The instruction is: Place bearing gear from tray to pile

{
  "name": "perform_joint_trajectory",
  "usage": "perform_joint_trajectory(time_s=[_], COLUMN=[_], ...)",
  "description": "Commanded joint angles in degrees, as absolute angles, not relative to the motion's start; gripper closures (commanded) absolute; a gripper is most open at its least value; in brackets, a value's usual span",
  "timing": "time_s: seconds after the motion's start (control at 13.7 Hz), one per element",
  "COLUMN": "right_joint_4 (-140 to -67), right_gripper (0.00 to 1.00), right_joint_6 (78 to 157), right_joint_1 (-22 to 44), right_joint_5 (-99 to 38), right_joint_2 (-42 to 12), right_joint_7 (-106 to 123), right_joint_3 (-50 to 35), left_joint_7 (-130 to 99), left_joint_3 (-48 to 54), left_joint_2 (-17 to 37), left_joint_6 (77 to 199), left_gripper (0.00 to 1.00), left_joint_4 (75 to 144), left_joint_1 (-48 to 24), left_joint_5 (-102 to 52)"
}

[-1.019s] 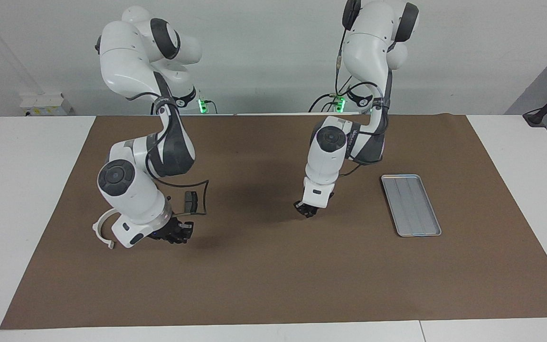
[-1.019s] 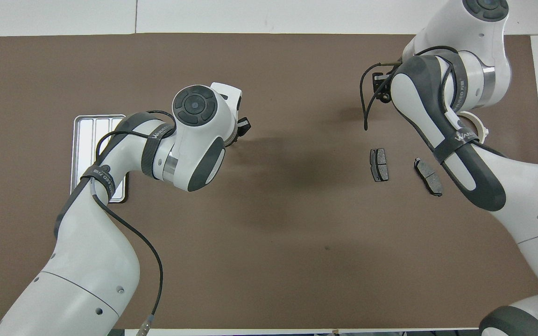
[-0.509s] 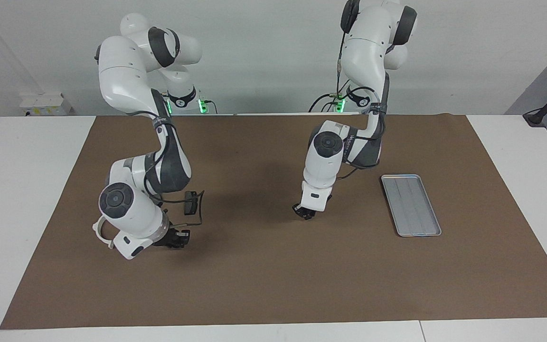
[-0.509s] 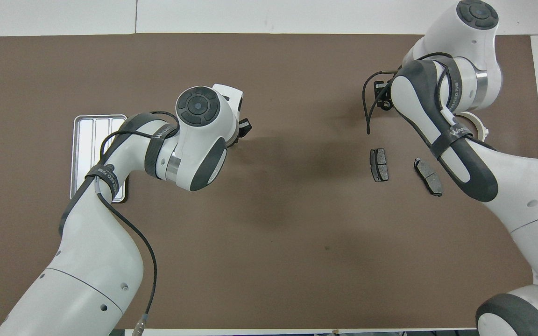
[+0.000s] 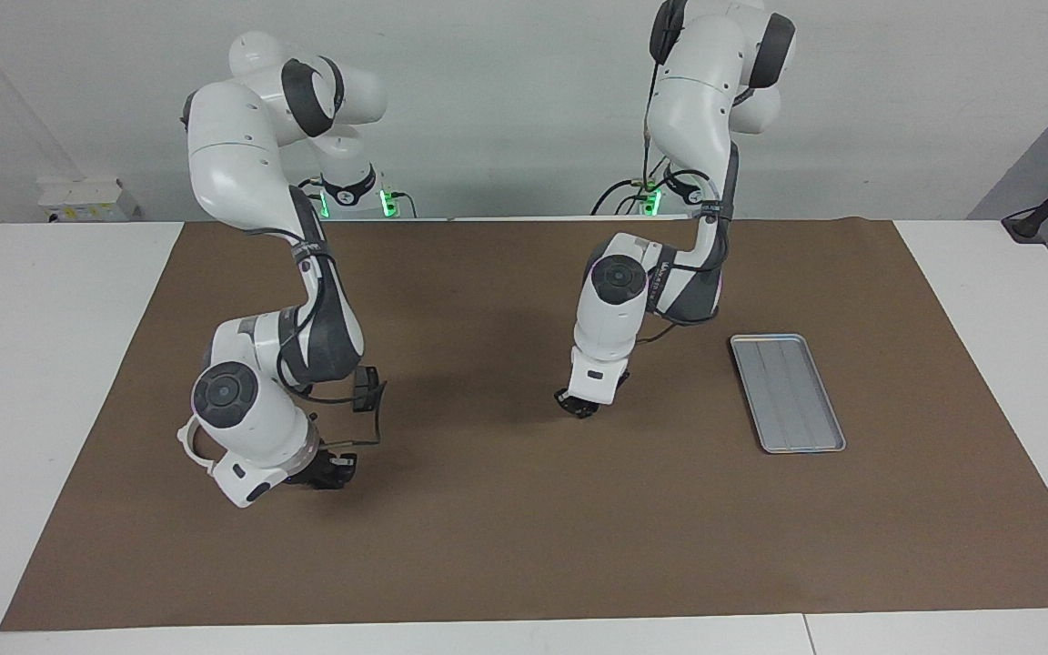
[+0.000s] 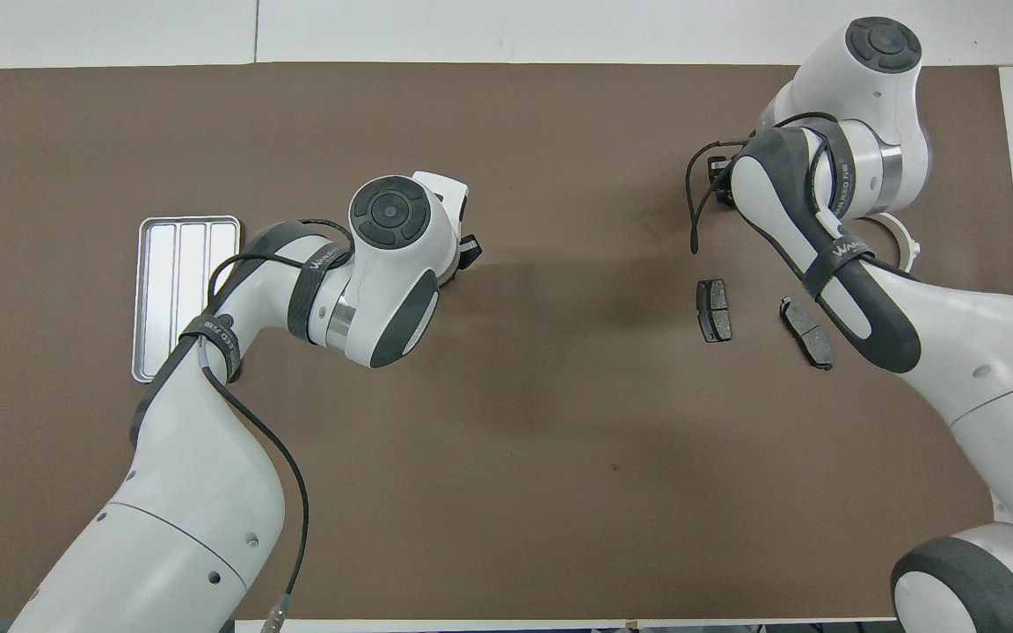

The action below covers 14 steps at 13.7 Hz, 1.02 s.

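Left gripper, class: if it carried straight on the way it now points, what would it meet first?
The left gripper points steeply down over bare mat toward the table's middle, so it would probably meet the mat first. The tray lies well to one side, out of that line.

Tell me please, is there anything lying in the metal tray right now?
No, the tray shows only its bare ridged floor in the facing view, with nothing resting in it.

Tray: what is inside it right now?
The tray shows only its bare ridged floor in the facing view. In the overhead view the left arm covers one corner.
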<state>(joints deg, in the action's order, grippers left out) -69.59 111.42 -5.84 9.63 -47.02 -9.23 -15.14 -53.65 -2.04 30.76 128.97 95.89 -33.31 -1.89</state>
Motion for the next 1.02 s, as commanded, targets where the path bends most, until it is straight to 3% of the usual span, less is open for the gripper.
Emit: perform_joint_trajectory(time_s=[0.0, 0.29, 0.36, 0.44, 0.51, 0.58, 0.73, 0.95], right_joint_4=[-70.7, -70.6, -70.6, -70.6, -70.6, -70.4, -69.9, -67.1], right_gripper=[1.00, 0.28, 0.01, 0.00, 0.00, 0.00, 0.00, 0.00], right_joint_6=[112.5, 112.6, 112.6, 112.5, 112.4, 111.8, 108.7, 101.5], right_joint_1=[-6.9, -6.9, -6.9, -6.9, -6.9, -6.9, -6.1, -3.4], right_joint_5=[10.4, 10.0, 9.8, 9.8, 10.0, 10.1, 10.1, 9.7], right_joint_2=[-47.2, -47.5, -47.4, -47.4, -47.3, -46.9, -45.5, -43.7], right_joint_7=[-8.5, -9.0, -9.0, -9.0, -9.0, -8.8, -8.9, -13.5], right_joint_3=[-16.3, -16.3, -16.3, -16.3, -16.3, -16.3, -16.1, -16.3], left_joint_7=[-54.5, -56.2, -56.3, -56.3, -56.3, -56.3, -56.3, -55.7], left_joint_3=[-3.1, -3.1, -3.2, -3.2, -3.3, -3.5, -3.8, -6.1], left_joint_2=[30.7, 30.7, 30.6, 30.6, 30.6, 30.6, 29.6, 23.8], left_joint_6=[130.6, 132.8, 133.0, 133.0, 133.0, 132.2, 130.8, 124.6], left_gripper=[1.00, 0.95, 0.93, 0.73, 0.28, 0.00, 0.00, 0.00], left_joint_4=[97.3, 99.0, 99.3, 99.3, 99.3, 98.8, 97.9, 97.9], left_joint_1=[-34.5, -34.9, -35.3, -35.3, -35.3, -35.3, -34.6, -33.1], left_joint_5=[-2.1, -2.1, -2.1, -2.1, -2.0, -1.9, -1.5, -1.3])
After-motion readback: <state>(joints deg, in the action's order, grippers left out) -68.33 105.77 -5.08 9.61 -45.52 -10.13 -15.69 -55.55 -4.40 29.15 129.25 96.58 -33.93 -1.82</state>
